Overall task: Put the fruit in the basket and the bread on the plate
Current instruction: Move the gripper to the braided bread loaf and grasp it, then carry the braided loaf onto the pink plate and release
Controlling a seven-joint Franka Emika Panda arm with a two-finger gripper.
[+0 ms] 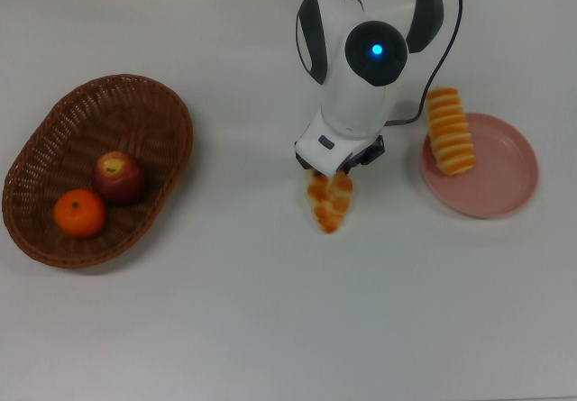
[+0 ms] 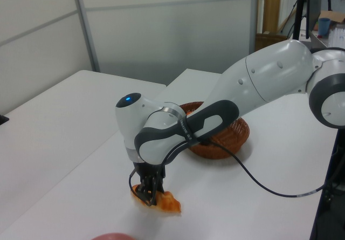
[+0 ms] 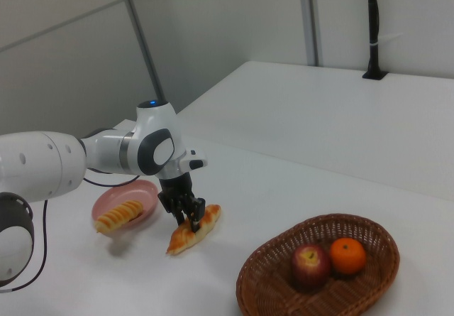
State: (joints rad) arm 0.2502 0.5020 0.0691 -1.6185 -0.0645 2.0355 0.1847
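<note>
The golden-brown braided bread (image 1: 329, 207) lies on the white table between basket and plate. My gripper (image 1: 330, 177) is down over its far end, not yet shut on it; the right view shows the fingers (image 3: 190, 220) closing around the loaf (image 3: 186, 236), which still touches the table. The striped roll (image 1: 449, 131) lies on the pink plate (image 1: 505, 171), its end over the rim. The dark red apple (image 1: 118, 176) and the orange mandarin (image 1: 79, 214) sit inside the brown wicker basket (image 1: 171, 113).
A black cable (image 1: 444, 54) runs from the arm across the table behind the plate. In the left view the arm's body (image 2: 259, 83) reaches over the basket (image 2: 226, 143). White tabletop lies on all sides of the loaf.
</note>
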